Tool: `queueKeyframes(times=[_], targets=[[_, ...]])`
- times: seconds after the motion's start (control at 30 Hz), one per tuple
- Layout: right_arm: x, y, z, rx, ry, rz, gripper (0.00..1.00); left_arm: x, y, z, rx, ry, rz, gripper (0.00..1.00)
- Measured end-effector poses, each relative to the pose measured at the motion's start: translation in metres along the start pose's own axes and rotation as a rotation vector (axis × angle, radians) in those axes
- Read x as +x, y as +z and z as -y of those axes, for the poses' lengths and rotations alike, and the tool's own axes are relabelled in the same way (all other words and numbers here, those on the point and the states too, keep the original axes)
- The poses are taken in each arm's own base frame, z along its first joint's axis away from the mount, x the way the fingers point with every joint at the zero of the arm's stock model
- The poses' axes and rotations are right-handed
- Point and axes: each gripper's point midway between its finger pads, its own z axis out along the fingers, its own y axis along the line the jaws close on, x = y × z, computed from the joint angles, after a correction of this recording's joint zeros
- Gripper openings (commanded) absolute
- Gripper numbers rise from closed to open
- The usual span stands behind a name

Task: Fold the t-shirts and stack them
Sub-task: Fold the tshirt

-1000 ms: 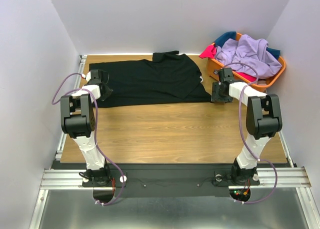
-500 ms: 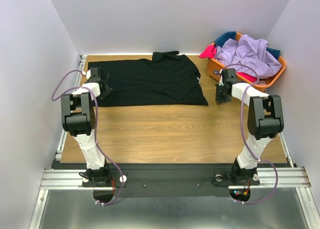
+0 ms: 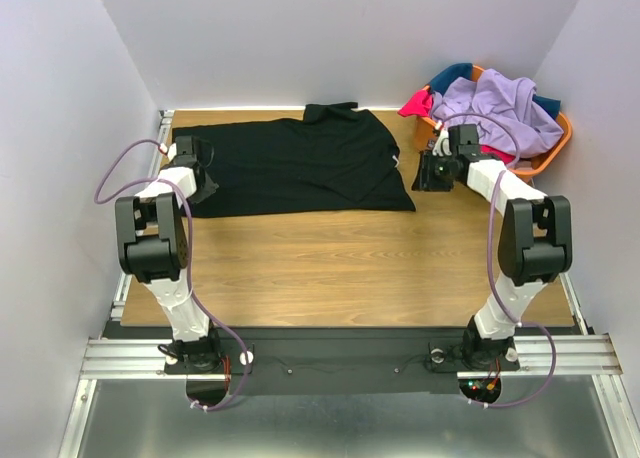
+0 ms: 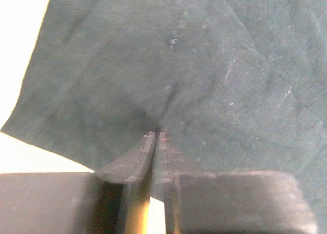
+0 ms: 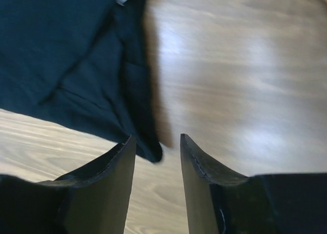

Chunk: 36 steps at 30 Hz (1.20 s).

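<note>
Black cloth t-shirt (image 3: 300,163) flat on the far part of the wooden surface (image 3: 330,258): left fingers (image 4: 138,160) on its left edge, right fingers (image 5: 115,167) at its near right corner.
Left fingers are pressed almost together, pinching a small pucker of the black cloth at their tips. Right fingers are spread and hold nothing; the shirt's corner lies between their tips, nearer one finger. The left arm reaches forward along the left side, wrist turned inward. The right arm stretches forward, forearm angled inward, wrist low beside the orange plastic basket (image 3: 552,156). The shirt's long axis runs left to right, with a white label near its right end.
</note>
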Motion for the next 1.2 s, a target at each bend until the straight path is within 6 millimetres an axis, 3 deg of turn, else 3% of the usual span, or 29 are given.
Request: queueKeyframes(times=[0.03,0.1,0.23,0.37,0.47,0.67,0.93,1.2], targets=[[-0.002,0.004,-0.005,-0.025,-0.003,-0.003,0.48,-0.002,-0.003,-0.001,-0.004,0.003,0.006,0.67],[-0.002,0.01,-0.012,-0.06,-0.007,-0.014,0.48,-0.008,-0.012,-0.003,-0.009,0.004,0.023,0.76],[0.009,0.027,-0.028,-0.117,-0.013,-0.062,0.48,-0.018,-0.024,-0.003,-0.004,-0.002,0.054,0.76],[0.026,0.042,-0.032,-0.127,-0.01,-0.117,0.44,-0.017,-0.022,-0.004,-0.003,-0.001,0.049,0.77],[0.035,0.048,-0.034,-0.124,-0.005,-0.144,0.27,-0.015,-0.017,-0.002,0.009,-0.002,0.041,0.77],[0.041,0.049,-0.031,-0.114,0.004,-0.154,0.01,0.008,-0.001,-0.009,-0.001,0.004,-0.019,0.77],[0.067,0.034,-0.017,-0.021,0.028,-0.234,0.0,0.015,0.0,-0.017,-0.017,0.027,-0.014,0.77],[0.093,0.009,-0.009,0.057,0.064,-0.323,0.01,0.037,-0.015,-0.034,-0.035,0.035,-0.026,0.77]])
